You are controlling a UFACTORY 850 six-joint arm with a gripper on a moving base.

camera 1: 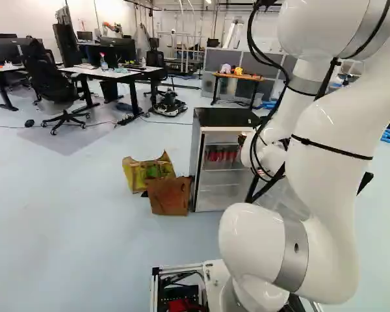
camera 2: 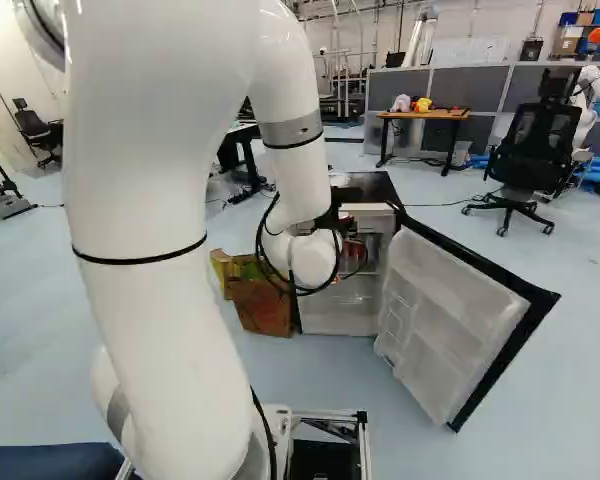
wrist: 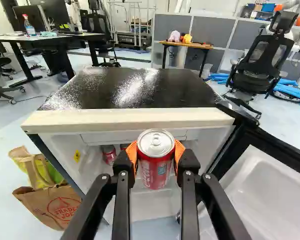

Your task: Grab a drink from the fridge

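Here, pinching a red soda can (wrist: 156,167) upright in the black two-fingered pincer (camera 1: 242,139), with orange pads (wrist: 132,156) pressed to opposite sides, before the open front of a mini fridge (camera 1: 195,162), near its cream front edge (wrist: 125,119) and glossy black top (wrist: 115,87). Facing more red cans (wrist: 109,154) on a shelf inside, alongside a white-lined door (camera 2: 450,320) swung wide in the right half of the right base view. Showing as well, on the floor beside the fridge's other flank, a brown paper grocery bag (wrist: 47,205) next to a yellow-and-green bag (wrist: 39,170), and, farther back, a wood-topped table (wrist: 190,45).
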